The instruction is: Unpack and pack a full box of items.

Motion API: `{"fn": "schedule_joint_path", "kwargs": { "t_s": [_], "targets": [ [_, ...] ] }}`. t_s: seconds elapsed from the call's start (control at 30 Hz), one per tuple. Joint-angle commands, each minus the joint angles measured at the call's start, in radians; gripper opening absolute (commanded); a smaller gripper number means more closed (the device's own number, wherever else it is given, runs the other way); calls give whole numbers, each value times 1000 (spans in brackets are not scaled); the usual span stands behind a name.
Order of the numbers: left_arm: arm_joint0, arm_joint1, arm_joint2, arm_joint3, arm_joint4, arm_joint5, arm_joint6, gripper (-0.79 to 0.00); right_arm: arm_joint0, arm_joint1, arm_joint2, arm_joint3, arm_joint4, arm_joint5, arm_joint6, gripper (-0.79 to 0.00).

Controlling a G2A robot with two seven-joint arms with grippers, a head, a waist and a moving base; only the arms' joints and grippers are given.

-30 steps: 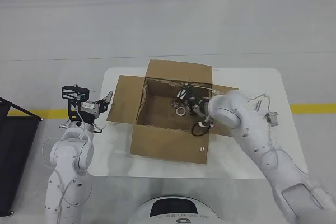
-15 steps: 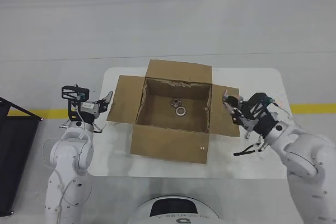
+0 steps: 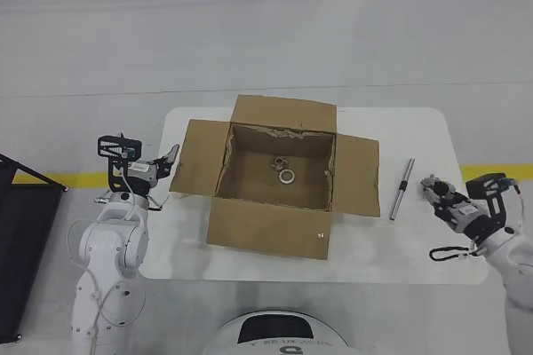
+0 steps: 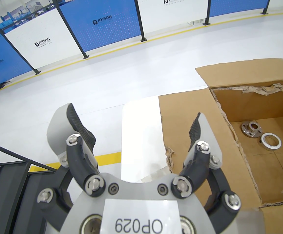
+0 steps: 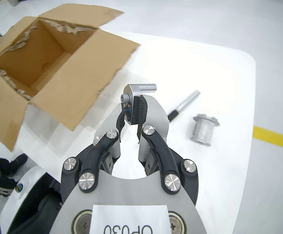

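Within right gripper point(image 5: 132, 110), metal bracket point(image 5: 141, 89), clamped

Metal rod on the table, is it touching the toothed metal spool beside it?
Apart. The right wrist view shows a strip of bare white table between the metal rod and the toothed spool.

1. Box point(image 3: 275, 213) mouth gapes upward, flaps splayed out
2. Flange point(image 3: 278, 163) and ring point(image 3: 287, 177) sit near its far wall
3. Rod point(image 3: 401, 188) and pulley point(image 5: 203, 129) lie on the bench point(image 3: 373, 253) right of it, right claw point(image 5: 131, 114) clamping a bracket point(image 5: 137, 91) beside them
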Motion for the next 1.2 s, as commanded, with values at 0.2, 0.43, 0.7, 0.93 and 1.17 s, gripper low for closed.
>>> {"fn": "schedule_joint_path", "kwargs": {
  "t_s": [0.2,0.43,0.7,0.93,1.17],
  "targets": [
    [0,0,0,0,0,0,0,0,289,26,-35,335,1,182,184,-785],
    [0,0,0,0,0,0,0,0,465,47,-109,541,-140,262,294,-785],
    [0,0,0,0,0,0,0,0,591,61,-174,667,-186,234,374,-785],
    [0,0,0,0,0,0,0,0,664,66,-234,739,-218,238,418,-785],
    [0,0,0,0,0,0,0,0,701,71,-262,790,-233,256,435,-686]
  ]
}}
